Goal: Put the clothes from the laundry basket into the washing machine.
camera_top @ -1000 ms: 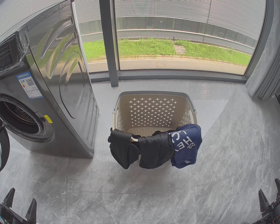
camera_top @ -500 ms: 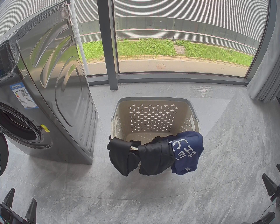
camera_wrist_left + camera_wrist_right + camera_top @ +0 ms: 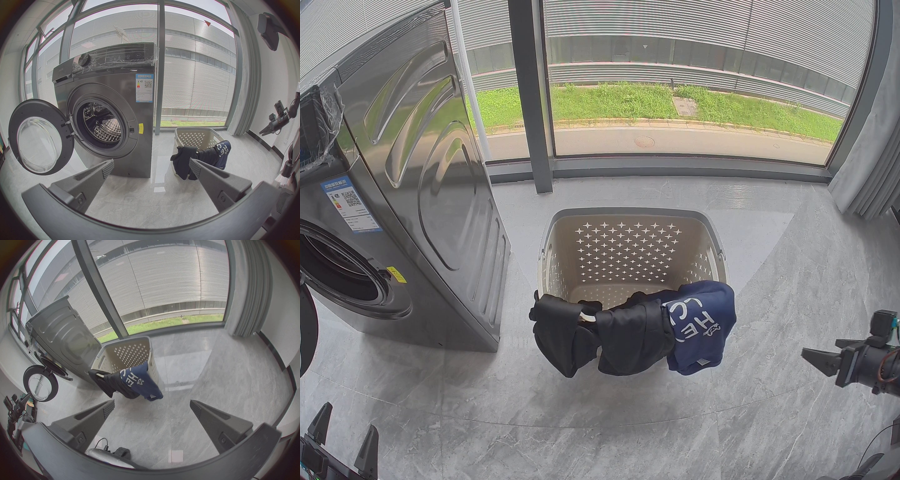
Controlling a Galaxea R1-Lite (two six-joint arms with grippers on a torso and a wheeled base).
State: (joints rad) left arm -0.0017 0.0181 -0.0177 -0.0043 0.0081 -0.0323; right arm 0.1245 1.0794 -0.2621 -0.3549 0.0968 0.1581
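Head view: washing machine (image 3: 394,206) far left, door (image 3: 40,140) open; my left gripper (image 3: 345,431) near-left, jaws apart, empty. Clothes (image 3: 631,334) drape the laundry basket's (image 3: 631,214) near rim, centre. Right gripper (image 3: 150,403) hangs right, jaws apart. First pick, I judge: reach leftward, clamp cloth.

A: Basket?
B: Beige laundry basket (image 3: 632,214) with star-perforated walls, upright on the floor near the washing machine (image 3: 434,187).
A: Clothes?
B: Black clothing (image 3: 606,337) and a navy printed garment (image 3: 703,325), side by side and touching, draped over the near rim and hanging down outside.
A: Machine?
B: Grey front-loader. Round door (image 3: 40,137) swung wide open, drum (image 3: 101,125) exposed.
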